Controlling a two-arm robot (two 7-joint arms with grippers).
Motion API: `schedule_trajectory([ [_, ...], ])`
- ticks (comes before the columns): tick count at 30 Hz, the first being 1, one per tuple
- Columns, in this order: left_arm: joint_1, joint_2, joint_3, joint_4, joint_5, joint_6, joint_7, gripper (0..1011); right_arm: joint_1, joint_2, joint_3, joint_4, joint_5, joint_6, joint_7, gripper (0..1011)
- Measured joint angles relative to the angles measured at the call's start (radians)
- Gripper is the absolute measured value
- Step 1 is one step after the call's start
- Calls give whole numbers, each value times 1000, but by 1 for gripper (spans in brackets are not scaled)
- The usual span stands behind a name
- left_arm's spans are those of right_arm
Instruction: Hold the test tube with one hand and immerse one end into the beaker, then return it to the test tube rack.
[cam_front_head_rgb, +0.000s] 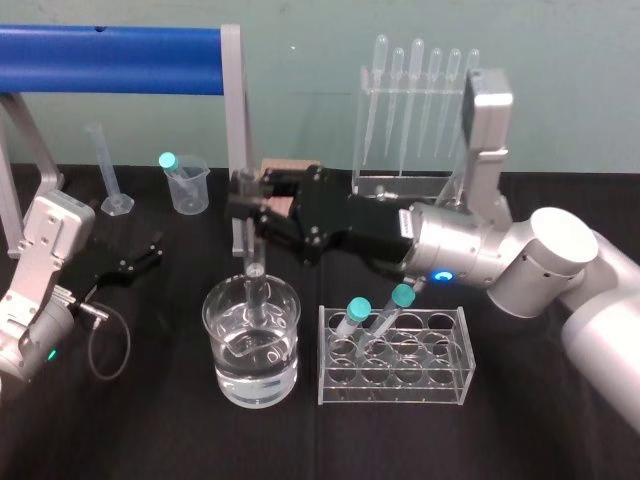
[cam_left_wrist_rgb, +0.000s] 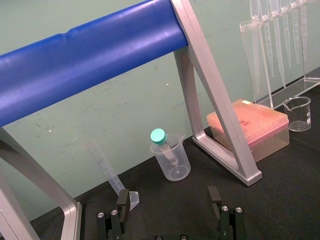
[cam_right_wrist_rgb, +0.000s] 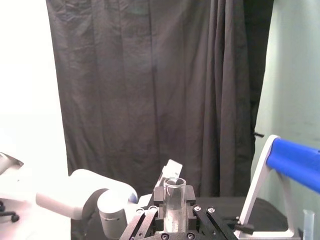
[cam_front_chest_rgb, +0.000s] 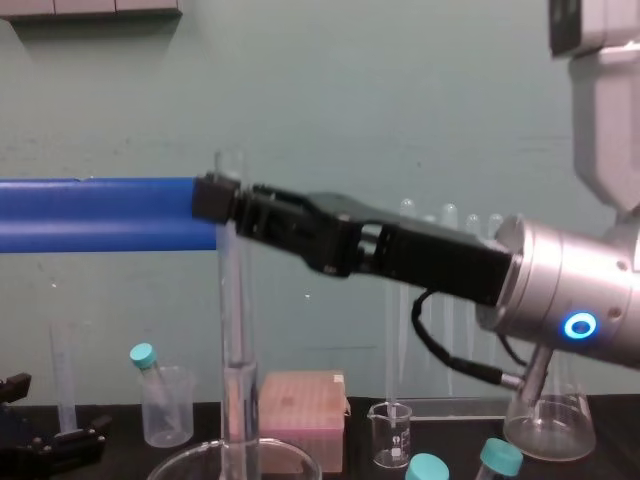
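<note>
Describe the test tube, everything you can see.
The test tube is a long, thin, clear glass tube, open at the rim, with no cap. It stands upright, gripped near its top by the right pincer. Its lower end sits inside the beaker, which holds water; whether it touches bottom is unclear.

No text, label, brand or number could be read anywhere. Any scale marks on the measuring cylinder (cam_left_wrist_rgb: 107, 172), the plastic beaker (cam_left_wrist_rgb: 173, 161) and the small glass beaker (cam_left_wrist_rgb: 298, 114) on the worktop (cam_left_wrist_rgb: 280, 200) were too faint to make out.
</note>
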Motion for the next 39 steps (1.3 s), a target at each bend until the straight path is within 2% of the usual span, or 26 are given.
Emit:
schedule_trajectory([
  [8,0,0,0,0,0,0,0,1000,17,-17,-24,53,-19,-1,1,248],
  [21,0,0,0,0,0,0,0,1000,21,-20,-41,70,-44,6,-13,248],
  [39,0,0,0,0,0,0,0,1000,33,-47,-56,144,-64,14,-2,247],
])
